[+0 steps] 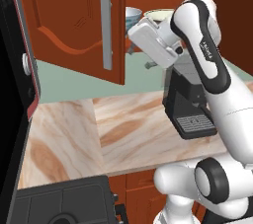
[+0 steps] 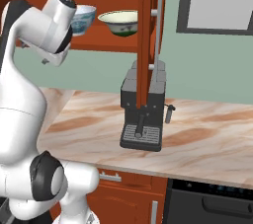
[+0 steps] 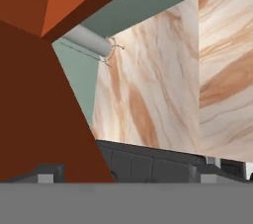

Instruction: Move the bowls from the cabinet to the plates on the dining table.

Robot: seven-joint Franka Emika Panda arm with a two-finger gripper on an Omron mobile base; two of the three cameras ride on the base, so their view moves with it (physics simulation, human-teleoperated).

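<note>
Gripper [image 3: 123,171] stood open, empty, raised at cabinet [image 1: 74,16] shelf height. Both bowls sat on shelf, beyond hand: grey-blue bowl [image 2: 83,19] nearer; cream green-banded bowl [image 2: 119,22] beside it, above coffee machine [image 2: 143,112].

A black coffee machine [image 2: 143,112] stands on the marble surface [image 2: 207,139], below and well to the right of the end effector. The pale green wall [image 2: 212,65] is behind it. A window with a dark frame [image 2: 217,1] hangs high, off to the right. A black oven [image 1: 12,94] stands far to the left.
</note>
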